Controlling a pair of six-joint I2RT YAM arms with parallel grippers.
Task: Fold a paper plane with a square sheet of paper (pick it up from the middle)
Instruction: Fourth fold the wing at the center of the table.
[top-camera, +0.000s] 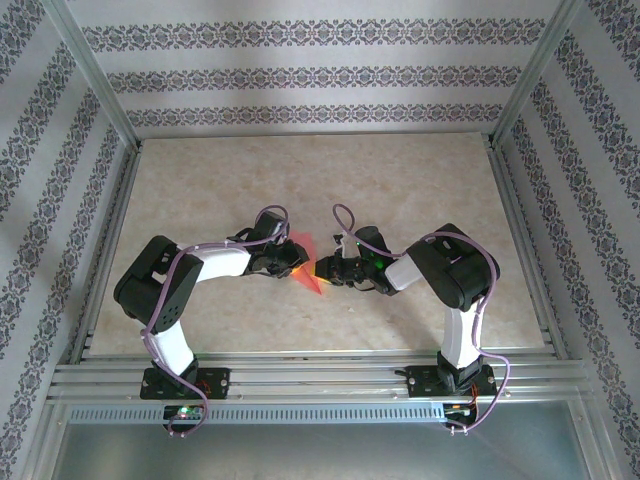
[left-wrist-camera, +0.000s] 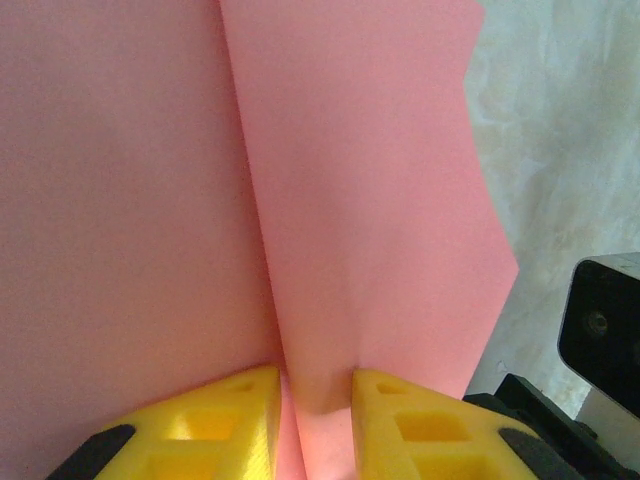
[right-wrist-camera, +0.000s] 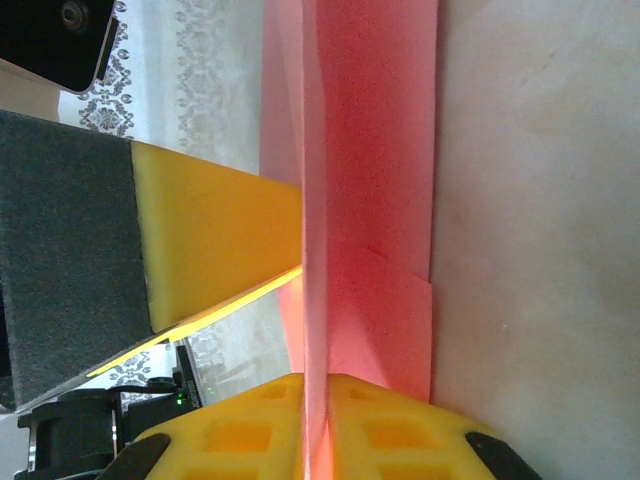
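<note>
1. The left jaws are narrowed to a slim gap around the crease of the square sheet of paper (left-wrist-camera: 350, 200). Both yellow fingers (left-wrist-camera: 220, 420) still stand apart, so I judge it not yet pinched. Gripping on the fold line would probably hold the crease straight.
2. The sheet rests on the table between the two sets of jaws, with a part folded up. From the left jaws it spreads forward as two plain salmon-pink panels meeting at one straight crease. Its outer edge bends to a blunt corner. It looks partly folded and is not yet a dart.
3. The right jaws are almost together, their fingers (right-wrist-camera: 240, 440) flanking the sheet's edge. A sliver of light shows beside the paper, so I cannot tell whether they pinch or only guide it. Ahead of them a layered flap ends in a stepped edge. A finger of the left arm (right-wrist-camera: 210, 230) lies against the sheet's far face, probably bracing it.
</note>
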